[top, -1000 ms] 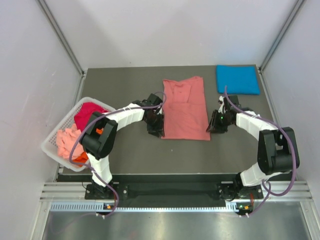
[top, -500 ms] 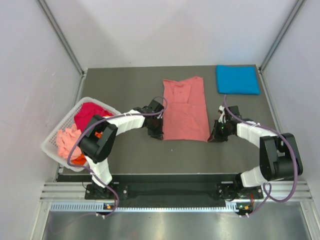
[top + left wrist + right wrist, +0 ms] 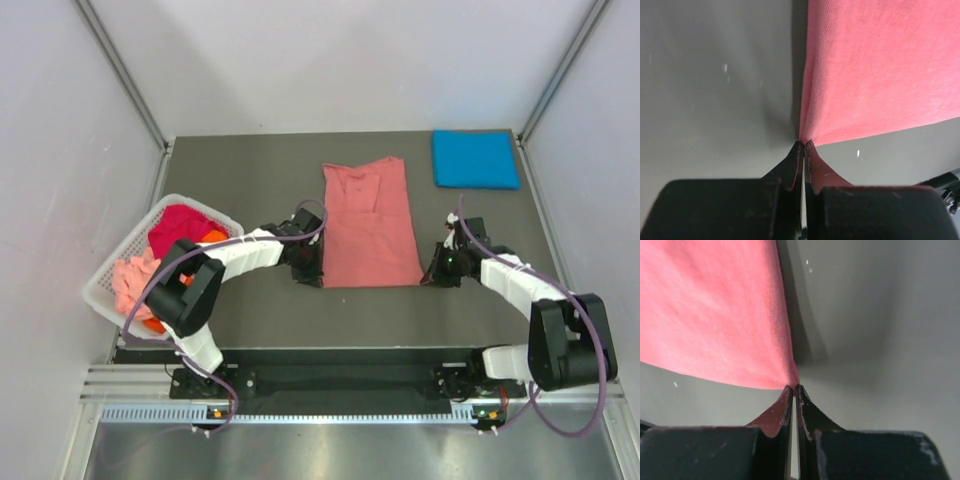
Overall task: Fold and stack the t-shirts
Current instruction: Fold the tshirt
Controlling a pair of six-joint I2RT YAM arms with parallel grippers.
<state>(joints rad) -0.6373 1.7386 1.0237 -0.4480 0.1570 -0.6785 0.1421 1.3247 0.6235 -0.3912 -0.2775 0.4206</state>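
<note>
a spread shirt [image 3: 370,225] lies centre, a folded shirt [image 3: 475,159] behind to its right, heaped shirts [image 3: 180,228] in a basket [image 3: 96,296] left.

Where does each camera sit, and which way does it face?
Top external: above, behind the bases, looking down on the dark grey table; left arm, right arm show.
Left wrist: on that wrist, looking along the left gripper, shut on a corner of the salmon-pink cloth t-shirt.
Right wrist: looks along the right gripper, shut on another corner.
Shared: that t-shirt.

A dark grey table [image 3: 250,180] is carrying a salmon-pink t-shirt [image 3: 370,225] lying flat across its middle, a folded blue t-shirt [image 3: 475,160] sitting at its far right corner, and a white basket [image 3: 128,245] resting at its left edge.
</note>
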